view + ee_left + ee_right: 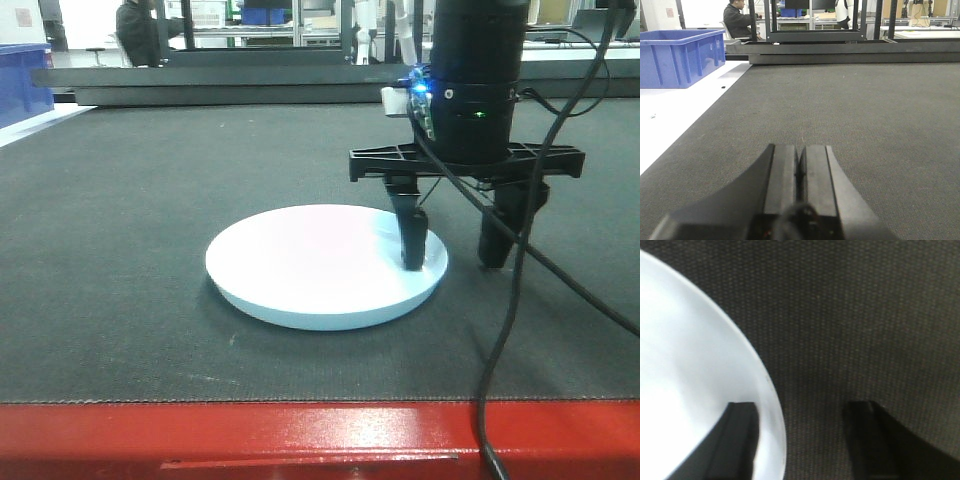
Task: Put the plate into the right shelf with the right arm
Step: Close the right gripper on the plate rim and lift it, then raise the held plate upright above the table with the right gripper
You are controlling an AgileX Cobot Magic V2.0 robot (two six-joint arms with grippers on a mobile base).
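Note:
A white round plate (320,268) lies flat on the dark mat near the table's front. My right gripper (455,255) points straight down at the plate's right rim and is open. One finger (412,240) stands over the plate inside the rim, the other (497,240) outside on the mat. In the right wrist view the plate (685,365) fills the left side, and the rim runs between my fingers (740,440), gripper (802,415). My left gripper (800,160) is shut and empty, raised over the mat. No shelf is in view on the mat.
A red table edge (300,440) runs along the front. A black cable (510,330) hangs from the right arm across the mat. A blue bin (680,55) sits at the far left. Metal frames and a seated person (740,20) stand beyond the table's back edge.

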